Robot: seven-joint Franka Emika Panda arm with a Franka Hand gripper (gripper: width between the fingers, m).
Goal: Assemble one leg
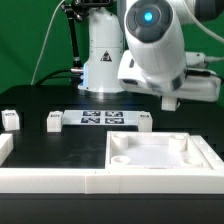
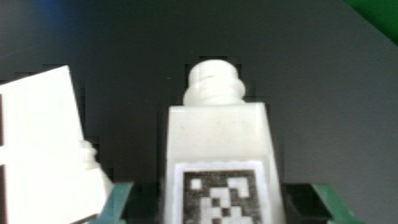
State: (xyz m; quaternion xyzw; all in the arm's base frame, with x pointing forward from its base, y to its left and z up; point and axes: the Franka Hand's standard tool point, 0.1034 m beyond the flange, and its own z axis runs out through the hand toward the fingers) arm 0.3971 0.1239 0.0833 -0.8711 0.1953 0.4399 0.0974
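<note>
Black table (image 1: 40,145); claw (image 2: 221,204) seemingly grips leg (image 2: 217,135).

Marker board (image 1: 103,118) behind white sq plate (image 1: 160,155) on blk table (image 1: 60,145)

Our exterior cam sits low by the near edge of the table (image 1: 40,145), looking level across at the marker board (image 1: 103,118) from mid-range, with the arm (image 1: 105,55) rising right behind the board. Our wrist cam peers past the gripper (image 2: 222,205), super close on the leg (image 2: 217,140). Both share the black table, gripper and leg, we think.
</note>
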